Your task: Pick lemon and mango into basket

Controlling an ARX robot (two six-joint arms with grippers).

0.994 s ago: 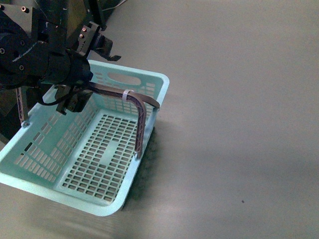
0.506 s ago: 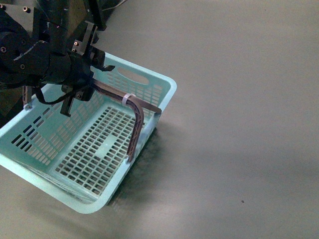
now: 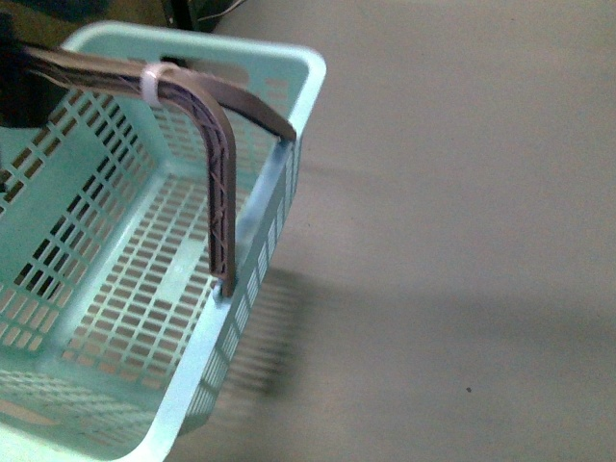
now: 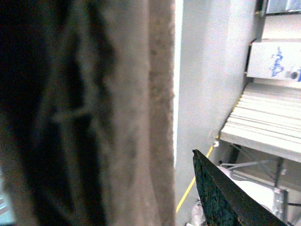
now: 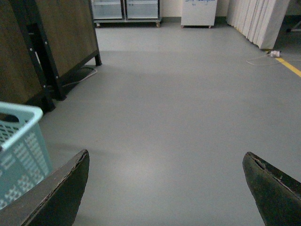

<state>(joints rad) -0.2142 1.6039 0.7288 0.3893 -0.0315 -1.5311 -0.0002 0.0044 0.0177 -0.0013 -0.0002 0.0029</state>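
The light teal basket (image 3: 306,87) hangs close under the front camera, off the grey floor, and nothing lies in it. Its brown handle (image 3: 219,164), with a white tie (image 3: 154,80), runs off to the upper left. In the left wrist view the handle (image 4: 127,113) fills the picture as a blur, with my left gripper shut on it; one dark finger (image 4: 221,197) shows beside it. My right gripper (image 5: 167,162) is open over bare floor, with the basket's corner (image 5: 21,141) beside it. The lemon and the mango are out of view.
Grey floor (image 3: 462,241) stretches to the right of the basket. The right wrist view shows a wooden-panelled unit on black legs (image 5: 61,37), glass-fronted cabinets (image 5: 124,9) at the far wall, white stacked panels (image 5: 263,19) and a yellow floor line (image 5: 291,66).
The basket has risen from the floor toward the front camera and now looks much larger. My left arm, seen over the basket before, has moved to the upper-left edge of the front view.
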